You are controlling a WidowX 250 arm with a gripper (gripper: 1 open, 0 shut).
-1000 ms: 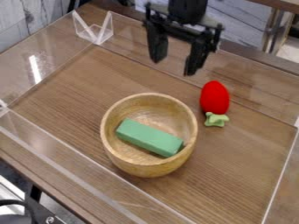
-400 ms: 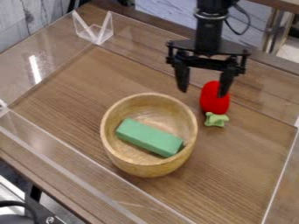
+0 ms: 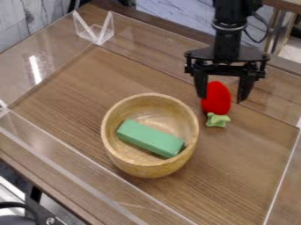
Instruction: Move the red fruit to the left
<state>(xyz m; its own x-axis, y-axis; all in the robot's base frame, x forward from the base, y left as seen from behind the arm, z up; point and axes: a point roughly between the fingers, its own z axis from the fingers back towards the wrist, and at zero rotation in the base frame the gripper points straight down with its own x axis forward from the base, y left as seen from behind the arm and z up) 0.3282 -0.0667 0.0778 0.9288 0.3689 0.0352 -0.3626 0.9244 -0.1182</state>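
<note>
Gripper [image 3: 223,86] is seen at the right side of the table, pointing straight down from a black arm [image 3: 231,26] that enters from the top edge. Its two black fingers [image 3: 198,79] are spread wide, one to each side of the red fruit [image 3: 216,97]. Nothing is gripped; a gap is visible only between the right finger and the fruit's side. The fingertips are level with the upper half of the fruit, and whether the hand rests on the fruit's top cannot be told from this angle.

Red fruit is noted standing on the wooden table [image 3: 70,97], right of centre, matte, with its pale green leafy cap [image 3: 216,119] at the bottom, splayed on the wood toward the camera. It is placed just beside the wooden bowl [image 3: 150,134], off the bowl's upper right rim, not touching it.

Wooden bowl is set near the middle of the table, upright. A green rectangular block [image 3: 150,139] is lying inside it, flat on the bowl's floor, angled from upper left to lower right.

Clear plastic walls [image 3: 35,61] are seen bordering the table on the left, near and right sides. A small clear bracket [image 3: 93,29] is standing at the far left corner, well apart from bowl and fruit.
</note>
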